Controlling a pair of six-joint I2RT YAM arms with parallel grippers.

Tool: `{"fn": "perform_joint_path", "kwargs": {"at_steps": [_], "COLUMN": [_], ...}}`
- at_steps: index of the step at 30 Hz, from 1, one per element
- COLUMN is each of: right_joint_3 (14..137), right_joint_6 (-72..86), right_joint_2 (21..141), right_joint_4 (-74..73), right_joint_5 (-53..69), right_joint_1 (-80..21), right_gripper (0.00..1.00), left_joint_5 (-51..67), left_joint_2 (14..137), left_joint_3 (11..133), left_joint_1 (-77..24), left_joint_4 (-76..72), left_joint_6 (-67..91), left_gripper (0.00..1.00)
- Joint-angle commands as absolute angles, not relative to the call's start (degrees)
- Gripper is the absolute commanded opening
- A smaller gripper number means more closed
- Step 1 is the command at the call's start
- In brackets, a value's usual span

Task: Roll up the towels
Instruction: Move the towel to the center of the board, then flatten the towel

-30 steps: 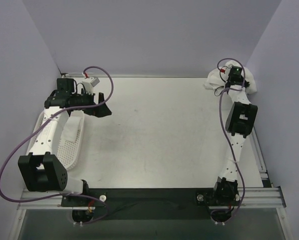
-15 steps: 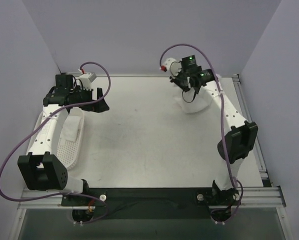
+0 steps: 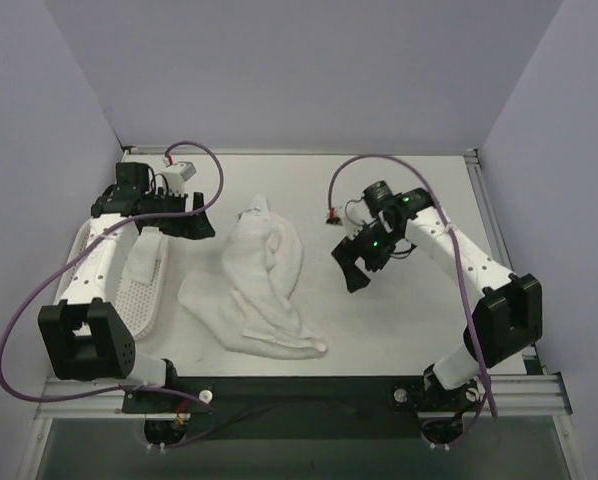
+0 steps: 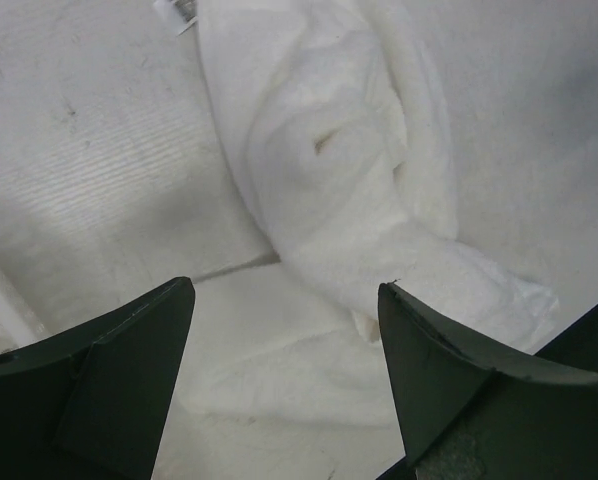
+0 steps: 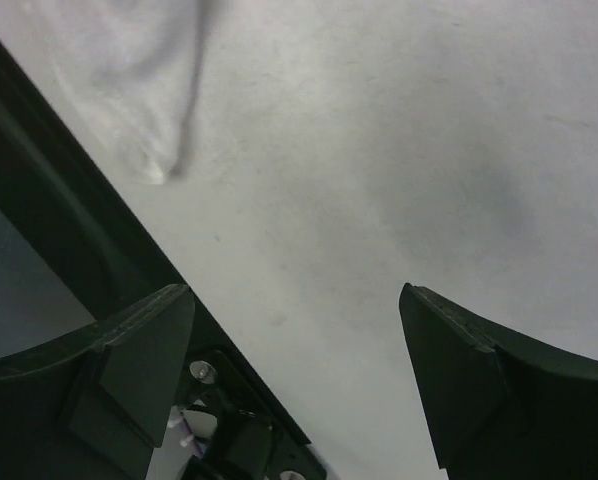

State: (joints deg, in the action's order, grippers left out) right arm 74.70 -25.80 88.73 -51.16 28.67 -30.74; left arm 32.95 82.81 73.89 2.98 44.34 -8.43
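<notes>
A white towel (image 3: pixel 264 275) lies crumpled and partly unfolded on the table, left of centre. In the left wrist view the same towel (image 4: pixel 339 170) fills the middle, bunched into folds, with a small tag at its top edge. My left gripper (image 3: pixel 201 213) hovers just left of the towel's far end, open, with nothing between its fingers (image 4: pixel 129 370). My right gripper (image 3: pixel 347 268) hangs open to the right of the towel and apart from it. In the right wrist view it (image 5: pixel 294 340) is over bare table, with a towel corner (image 5: pixel 119 80) at the upper left.
A white perforated basket (image 3: pixel 144 312) sits at the left edge under the left arm, with a rolled white towel (image 3: pixel 147 255) in it. A dark strip and a metal rail (image 3: pixel 299 392) run along the near edge. Walls close in the back and both sides.
The right arm swung from the back right corner towards the middle with the towel, then opened and let it drop. The towel now lies spread on the table. The left gripper barely moved.
</notes>
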Motion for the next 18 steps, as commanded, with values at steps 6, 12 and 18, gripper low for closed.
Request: {"fn": "perform_joint_path", "kwargs": {"at_steps": [6,12,18], "right_joint_3": [93.76,103.18,105.72], "right_joint_6": [-12.32,-2.99,1.48], "right_joint_2": [100.62,109.24,113.46], "right_joint_4": [-50.54,-45.89,-39.56], "right_joint_5": [28.56,28.93,24.61], "right_joint_1": [-21.71,-30.22,-40.68], "right_gripper": [0.72,0.70,0.74], "left_joint_5": [28.40,44.16,50.01], "left_joint_2": [86.48,82.98,76.03], "left_joint_3": [70.58,69.17,69.61], "left_joint_1": [-2.37,6.75,14.06], "left_joint_4": [44.12,38.26,31.47], "left_joint_6": [-7.66,-1.24,3.87], "left_gripper": [0.67,0.68,0.81]}}
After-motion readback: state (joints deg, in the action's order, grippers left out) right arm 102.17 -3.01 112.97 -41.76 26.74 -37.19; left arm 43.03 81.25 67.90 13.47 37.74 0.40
